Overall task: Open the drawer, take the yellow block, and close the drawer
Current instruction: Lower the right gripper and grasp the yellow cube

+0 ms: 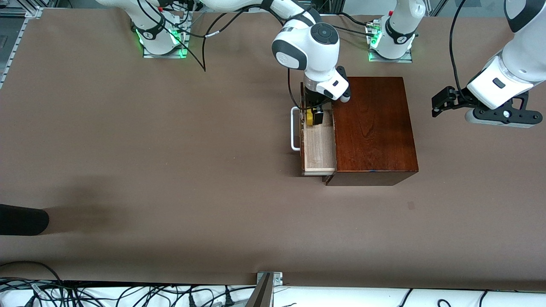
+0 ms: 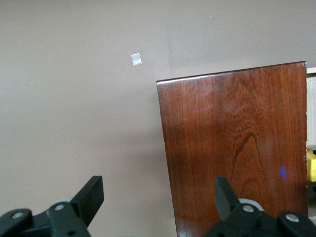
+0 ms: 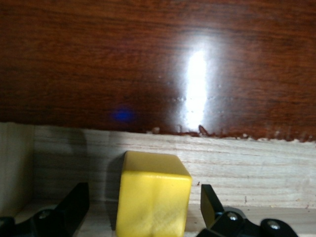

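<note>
Small bright yellow cube [image 3: 153, 195] resting in the pulled-out pale-wood drawer [image 1: 318, 147] of the glossy reddish-brown box [image 1: 373, 128], at the end farther from the front camera, between the spread fingers of the right gripper [image 3: 143, 212]. Likely to skid or tip if the fingers close off-centre. Left gripper [image 2: 158, 200] waiting spread above the table beside the box.

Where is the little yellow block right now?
The yellow block sits inside the open drawer, at its end farther from the front camera, between the right gripper's open fingers.
</note>
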